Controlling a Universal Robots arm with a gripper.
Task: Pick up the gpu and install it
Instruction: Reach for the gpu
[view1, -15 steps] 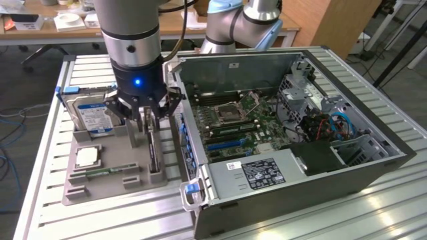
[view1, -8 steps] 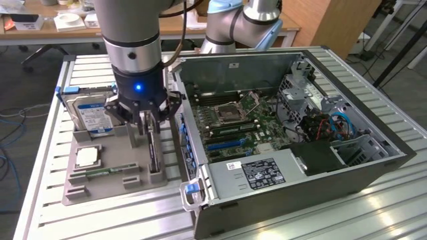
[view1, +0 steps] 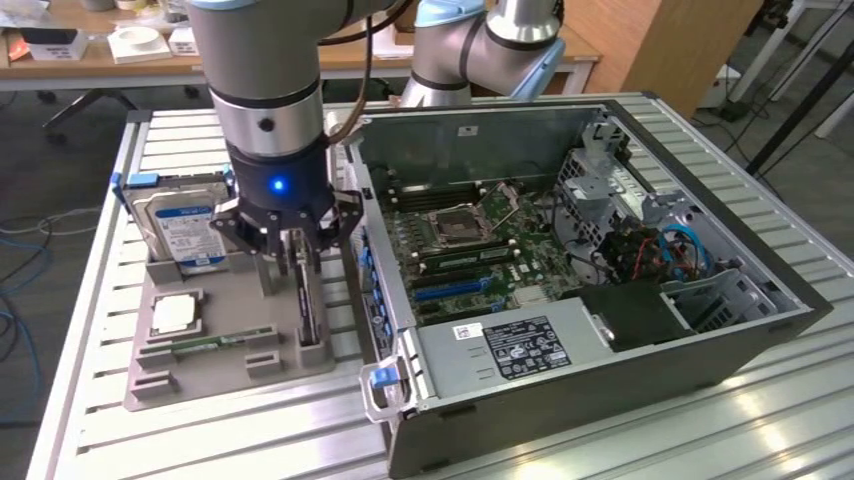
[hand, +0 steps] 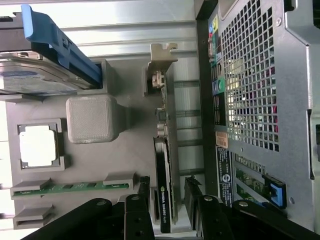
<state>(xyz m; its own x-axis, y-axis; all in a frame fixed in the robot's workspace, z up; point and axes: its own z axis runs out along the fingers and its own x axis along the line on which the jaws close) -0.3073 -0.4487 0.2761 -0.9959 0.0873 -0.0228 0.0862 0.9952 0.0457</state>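
The gpu (view1: 307, 300) (hand: 165, 175) is a thin card with a black face and a green board. It stands on edge in a slot of the grey holder tray (view1: 227, 370) (hand: 125, 130), its metal bracket (hand: 161, 62) at one end. My gripper (view1: 296, 255) (hand: 167, 182) hangs right over the card and is open. One finger (hand: 144, 192) is on each side of the card's black end, with a small gap on both sides. Nothing is held.
On the same tray stand a silver hard drive (view1: 180, 225) (hand: 35, 80) with a blue label, a processor chip (view1: 176, 313) (hand: 39, 145) and a narrow green memory stick (view1: 214, 343) (hand: 70, 188). The open computer case (view1: 574, 280) (hand: 260, 100) stands close beside the tray on the exterior view's right.
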